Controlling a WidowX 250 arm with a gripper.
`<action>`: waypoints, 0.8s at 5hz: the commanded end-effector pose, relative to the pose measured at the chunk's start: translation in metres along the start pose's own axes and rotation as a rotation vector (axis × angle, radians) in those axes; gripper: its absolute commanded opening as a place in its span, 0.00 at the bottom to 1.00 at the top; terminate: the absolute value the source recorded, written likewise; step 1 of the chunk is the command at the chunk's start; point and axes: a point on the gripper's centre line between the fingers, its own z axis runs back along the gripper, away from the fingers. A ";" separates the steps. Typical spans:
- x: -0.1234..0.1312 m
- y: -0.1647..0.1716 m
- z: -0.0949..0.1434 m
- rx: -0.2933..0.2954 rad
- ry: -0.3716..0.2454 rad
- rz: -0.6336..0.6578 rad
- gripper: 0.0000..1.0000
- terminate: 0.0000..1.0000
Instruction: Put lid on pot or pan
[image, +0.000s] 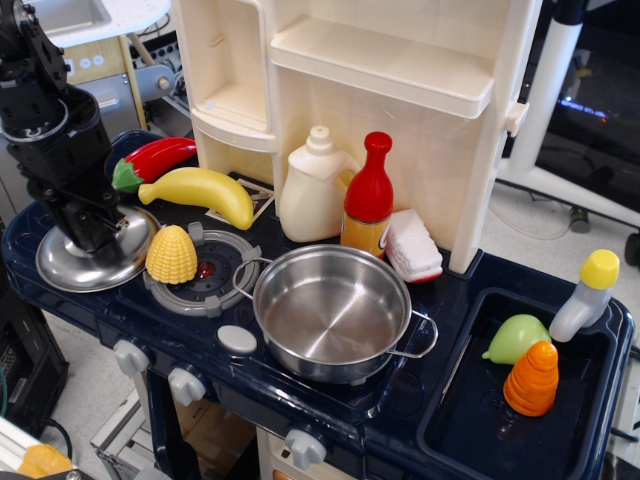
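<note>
The shiny steel lid (68, 266) lies at the left end of the dark blue toy stove top (150, 320). My black gripper (101, 237) comes down from the upper left onto the middle of the lid and hides the knob; its fingers look closed around it. The steel pot (330, 315) with two wire loop handles stands open and empty at the front middle, well to the right of the lid.
A yellow corn (171, 255) sits on the grey burner plate (212, 280) between lid and pot. A banana (200, 190), red pepper (152, 158), white bottle (312, 190) and red bottle (369, 195) stand behind. The cream cabinet (400, 80) rises at the back. The sink (600, 430) at right holds toy food.
</note>
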 end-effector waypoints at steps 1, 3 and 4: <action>0.004 -0.001 0.065 0.093 0.080 0.087 0.00 0.00; 0.019 -0.052 0.120 0.129 0.135 0.177 0.00 0.00; 0.025 -0.085 0.113 0.080 0.100 0.155 0.00 0.00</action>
